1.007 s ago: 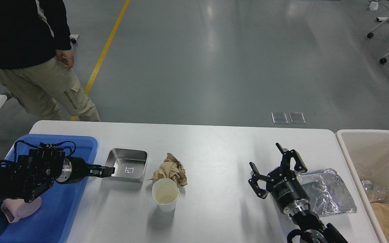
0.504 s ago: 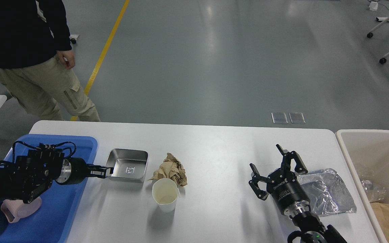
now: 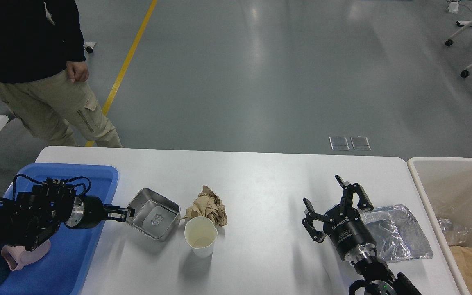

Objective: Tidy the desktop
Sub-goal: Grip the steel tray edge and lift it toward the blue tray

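Left gripper (image 3: 126,213) pinched shut on the near-left rim of the shiny square steel tray (image 3: 154,213), tilted up off the big white rectangular desktop (image 3: 260,176). Right of that: crumpled brown paper wad (image 3: 208,206), white paper cup (image 3: 200,236). Right gripper (image 3: 336,206) spread wide, holding nothing, crinkled foil tray (image 3: 398,232) just beside.

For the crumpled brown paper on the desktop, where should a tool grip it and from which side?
Best taken from above, across the raised middle of the crumpled brown paper. It is an irregular wad with no handle or rim, so its bulging folds are what fingers can pinch. A low approach looks crowded: the paper cup sits just in front and the metal tray close on its left.
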{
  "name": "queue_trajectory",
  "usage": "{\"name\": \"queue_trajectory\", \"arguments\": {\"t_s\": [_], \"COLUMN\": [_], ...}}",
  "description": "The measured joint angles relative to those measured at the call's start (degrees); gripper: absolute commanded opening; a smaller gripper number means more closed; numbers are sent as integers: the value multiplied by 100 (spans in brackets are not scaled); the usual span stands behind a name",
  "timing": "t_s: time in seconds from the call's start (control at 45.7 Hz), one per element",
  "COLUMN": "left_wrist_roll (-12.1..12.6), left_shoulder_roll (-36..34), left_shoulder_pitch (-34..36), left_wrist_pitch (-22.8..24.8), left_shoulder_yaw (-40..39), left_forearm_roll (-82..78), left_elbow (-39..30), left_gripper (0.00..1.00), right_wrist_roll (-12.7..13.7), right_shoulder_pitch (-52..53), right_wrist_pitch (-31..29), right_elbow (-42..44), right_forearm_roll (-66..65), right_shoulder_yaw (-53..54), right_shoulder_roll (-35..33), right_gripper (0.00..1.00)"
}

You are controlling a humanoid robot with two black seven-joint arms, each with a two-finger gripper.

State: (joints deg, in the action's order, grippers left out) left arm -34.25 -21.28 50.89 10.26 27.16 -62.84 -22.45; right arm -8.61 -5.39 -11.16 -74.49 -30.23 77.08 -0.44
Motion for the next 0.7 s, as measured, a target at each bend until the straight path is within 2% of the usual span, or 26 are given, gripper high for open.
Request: {"name": "queue_trajectory", "arguments": {"t_s": [0.175, 0.394, 0.701], "left_wrist_roll": [-35, -331, -444], "left_shoulder_roll": [4, -192, -1121], "left_shoulder_pitch": [32, 476, 1002], "left_wrist_pitch": [76, 618, 783], "left_shoulder_yaw": [1, -123, -259], "left_forearm_roll": [31, 149, 175], "left_elbow": [-16, -311, -1802], "left_gripper": [7, 7, 8], "right_wrist_roll": [0, 0, 0], "right_shoulder_pitch": [-3, -1, 10], "right_wrist_pitch": [0, 2, 4], "right_elbow": [4, 5, 13], "right_forearm_roll": [0, 0, 0], "right_shoulder_yaw": [0, 0, 0], "right_shoulder_roll": [5, 8, 0], "right_gripper": [100, 100, 100]}}
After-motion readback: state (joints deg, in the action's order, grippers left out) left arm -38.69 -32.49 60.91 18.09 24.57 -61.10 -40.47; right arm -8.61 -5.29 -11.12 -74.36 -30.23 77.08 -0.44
